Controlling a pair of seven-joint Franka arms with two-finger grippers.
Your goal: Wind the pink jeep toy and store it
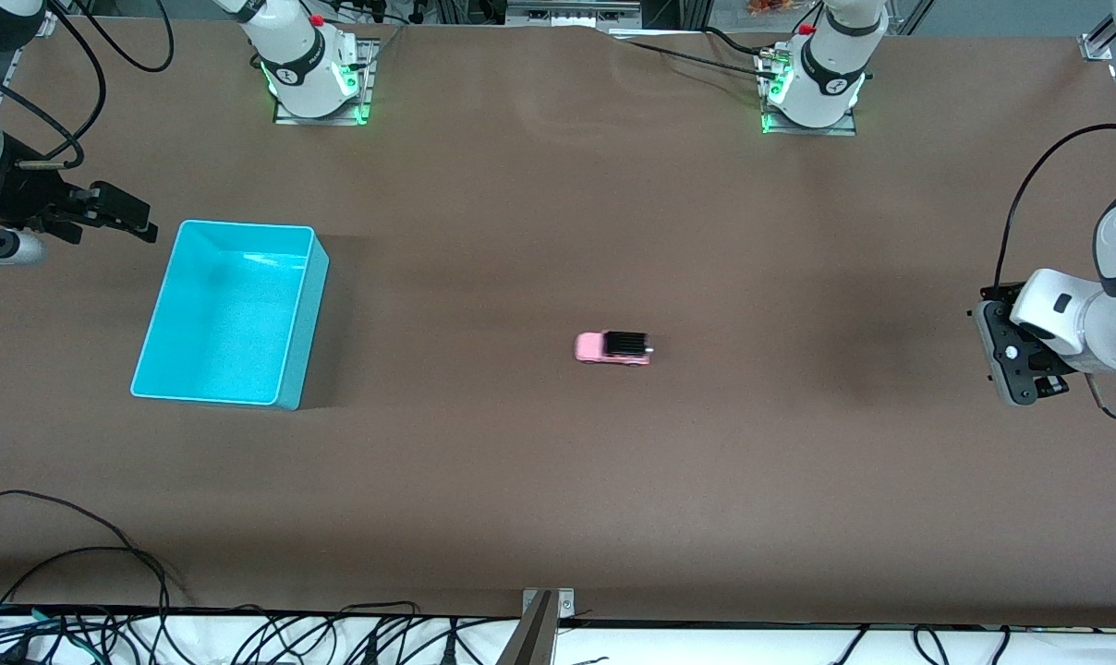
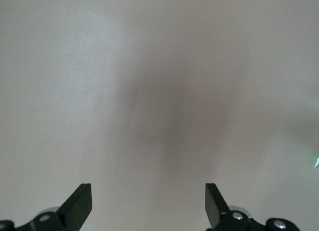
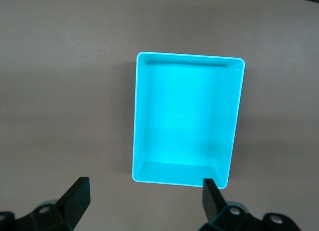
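The pink jeep toy (image 1: 613, 347), with a black roof, stands on its wheels on the brown table near the middle. The turquoise bin (image 1: 244, 225) stands empty toward the right arm's end of the table. It also shows in the right wrist view (image 3: 184, 121). My right gripper (image 1: 128, 217) hangs open and empty over the table beside the bin, its fingers (image 3: 75, 196) wide apart. My left gripper (image 1: 1009, 354) is open and empty over bare table at the left arm's end, far from the jeep. Its fingers (image 2: 79, 201) frame only table. Neither wrist view shows the jeep.
The two arm bases (image 1: 313, 69) (image 1: 817, 78) stand at the table's edge farthest from the front camera. Cables (image 1: 105, 563) lie along the nearest edge. Wide bare table lies between the bin and the jeep.
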